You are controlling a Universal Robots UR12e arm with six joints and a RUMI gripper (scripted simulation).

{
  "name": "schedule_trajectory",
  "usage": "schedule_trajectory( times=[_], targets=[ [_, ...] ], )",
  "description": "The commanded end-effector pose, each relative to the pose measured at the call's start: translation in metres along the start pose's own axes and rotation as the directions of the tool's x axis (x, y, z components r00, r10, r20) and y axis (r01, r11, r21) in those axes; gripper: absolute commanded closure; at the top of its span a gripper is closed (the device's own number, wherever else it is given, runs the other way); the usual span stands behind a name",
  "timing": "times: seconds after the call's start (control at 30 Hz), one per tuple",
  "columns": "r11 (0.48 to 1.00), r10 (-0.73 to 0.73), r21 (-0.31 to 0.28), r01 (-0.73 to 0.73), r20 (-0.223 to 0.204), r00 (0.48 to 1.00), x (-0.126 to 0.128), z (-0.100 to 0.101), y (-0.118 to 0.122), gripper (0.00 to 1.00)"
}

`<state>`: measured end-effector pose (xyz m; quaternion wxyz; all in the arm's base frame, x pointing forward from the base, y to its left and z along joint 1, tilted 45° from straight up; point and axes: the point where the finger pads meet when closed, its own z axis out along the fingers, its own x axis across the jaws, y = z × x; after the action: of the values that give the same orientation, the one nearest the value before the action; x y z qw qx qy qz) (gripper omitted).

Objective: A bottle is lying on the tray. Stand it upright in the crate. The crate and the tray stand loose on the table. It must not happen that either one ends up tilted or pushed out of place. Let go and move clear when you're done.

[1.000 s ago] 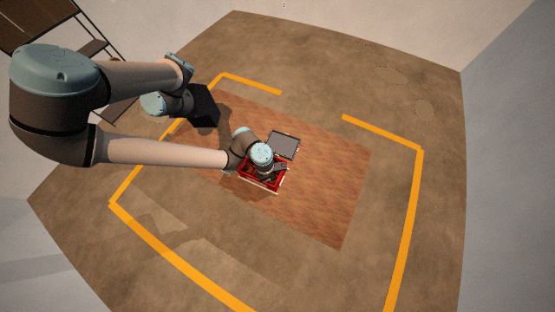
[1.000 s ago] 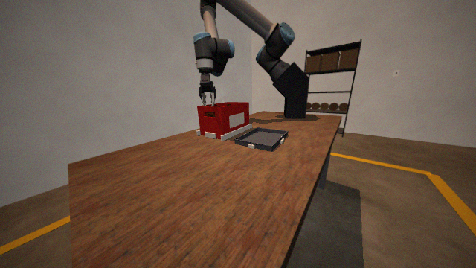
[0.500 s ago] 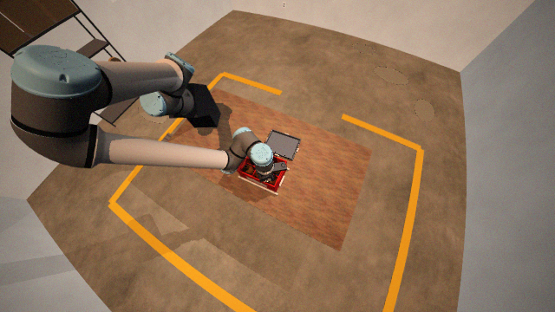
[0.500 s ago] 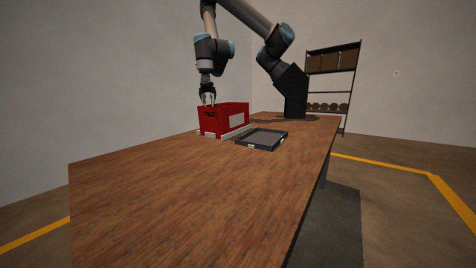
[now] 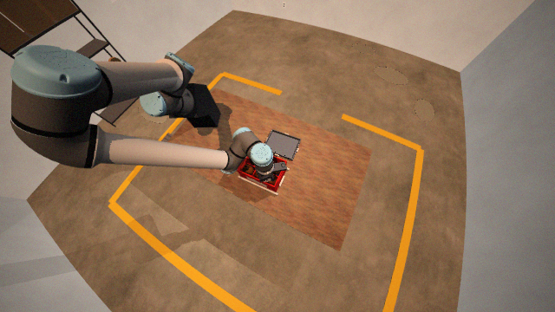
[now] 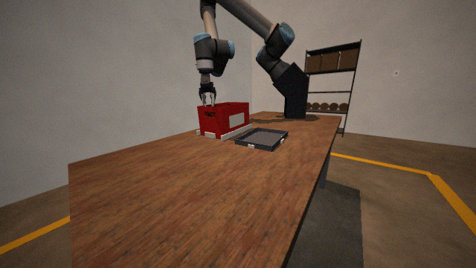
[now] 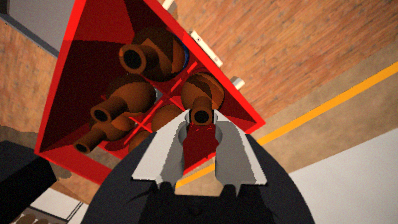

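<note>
Brown wood grain covers the counter (image 5: 321, 191) (image 6: 178, 179); from the top, the red crate (image 5: 277, 184) (image 6: 209, 123) (image 7: 57, 90) sits near its long edge, the tray (image 5: 284, 145) (image 6: 262, 137) beside it. In the exterior view, the gripper (image 5: 277, 174) (image 6: 208, 103) (image 7: 202, 110) points down at the crate's near end. The wrist view shows its fingers clamped on the neck of a bottle (image 7: 202, 95) inside the crate.

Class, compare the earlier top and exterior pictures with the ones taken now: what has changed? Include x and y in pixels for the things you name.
Nothing visibly changed. The tool (image 6: 208, 104) (image 7: 202, 110) stays over the red crate (image 6: 223, 120) (image 7: 61, 85) (image 5: 277, 187), shut on the neck of a bottle (image 7: 202, 95). The crate and the tray (image 5: 283, 145) (image 6: 262, 137) (image 7: 35, 20) stay in place on the table (image 5: 321, 186) (image 6: 193, 179) (image 7: 290, 30).
</note>
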<state>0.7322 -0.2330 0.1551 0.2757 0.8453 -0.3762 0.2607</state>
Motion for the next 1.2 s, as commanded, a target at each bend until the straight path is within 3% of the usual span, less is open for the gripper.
schedule_trajectory(
  times=[0.0,0.87,0.9,1.17],
  targets=[
    [1.000,0.000,0.001,0.000,-0.001,1.000,0.0005,-0.0007,-0.0003,1.00],
    [1.000,0.000,0.001,0.000,-0.001,1.000,0.0005,-0.0007,-0.0003,1.00],
    [1.000,0.000,0.001,0.000,-0.001,1.000,0.0004,-0.0006,-0.0003,0.62],
    [1.000,0.000,0.001,0.000,-0.001,1.000,0.0004,-0.0006,-0.0003,0.62]
  ],
)
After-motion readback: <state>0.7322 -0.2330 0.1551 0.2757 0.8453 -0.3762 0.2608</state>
